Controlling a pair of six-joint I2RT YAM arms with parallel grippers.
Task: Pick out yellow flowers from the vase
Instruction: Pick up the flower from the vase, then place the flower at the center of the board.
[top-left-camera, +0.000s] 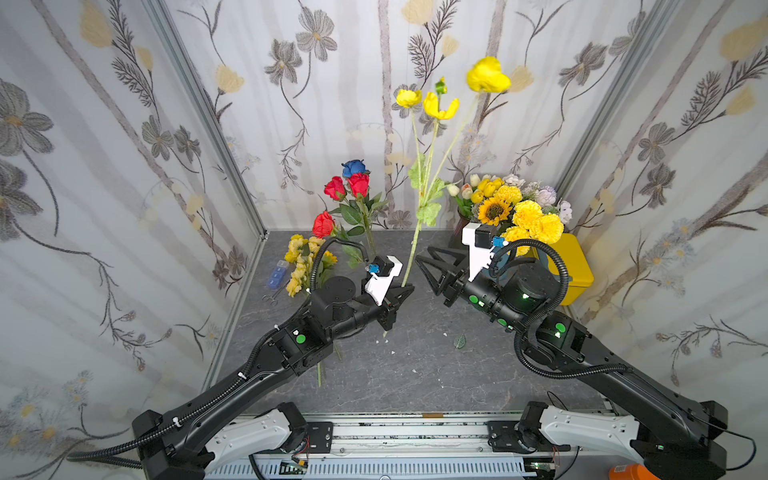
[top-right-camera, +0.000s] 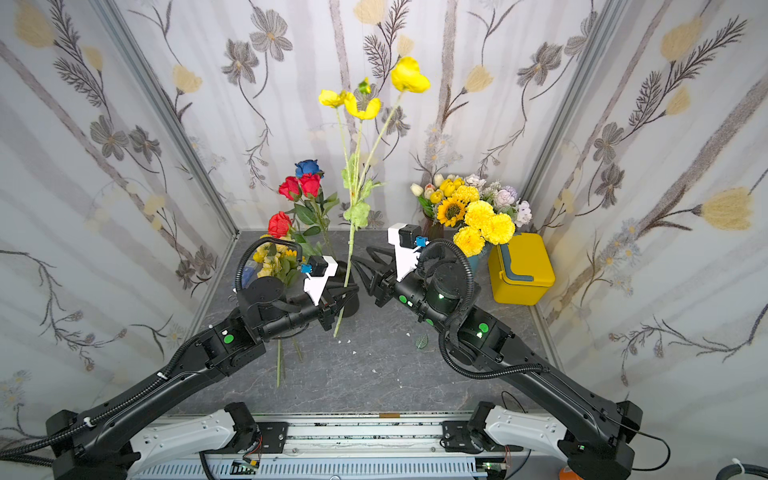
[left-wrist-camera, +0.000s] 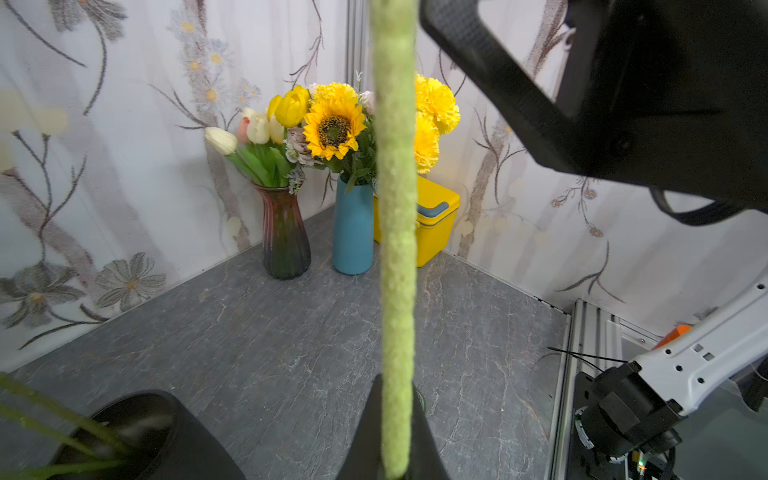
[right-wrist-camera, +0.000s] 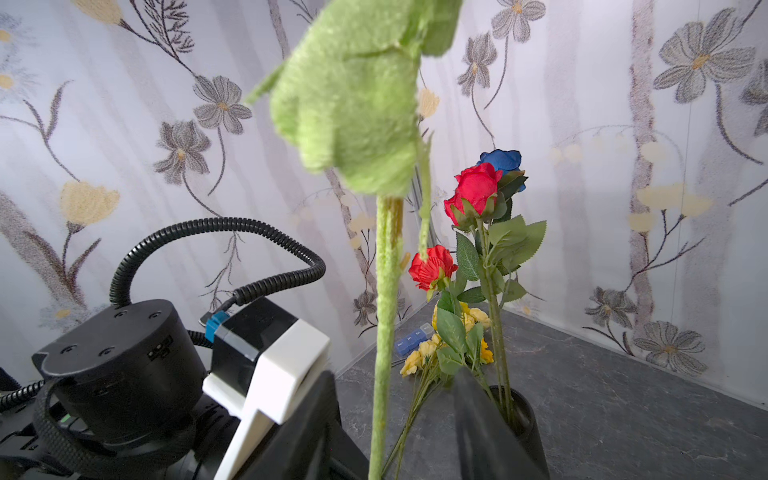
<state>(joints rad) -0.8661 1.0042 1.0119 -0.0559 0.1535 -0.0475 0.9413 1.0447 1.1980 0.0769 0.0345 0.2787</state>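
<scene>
A spray of yellow flowers on a fuzzy green stem stands upright over the middle of the table. My left gripper is shut on the stem's lower end. My right gripper is open, its fingers apart on either side of the stem. More yellow flowers, a sunflower and carnations, fill a blue vase. Yellow tulips stand in a dark glass vase. Other yellow blooms lie at the left.
A black vase with red roses and a blue rose stands behind my left gripper. A yellow box sits at the right wall. A blue pill box, small scissors and a fallen leaf lie on the table.
</scene>
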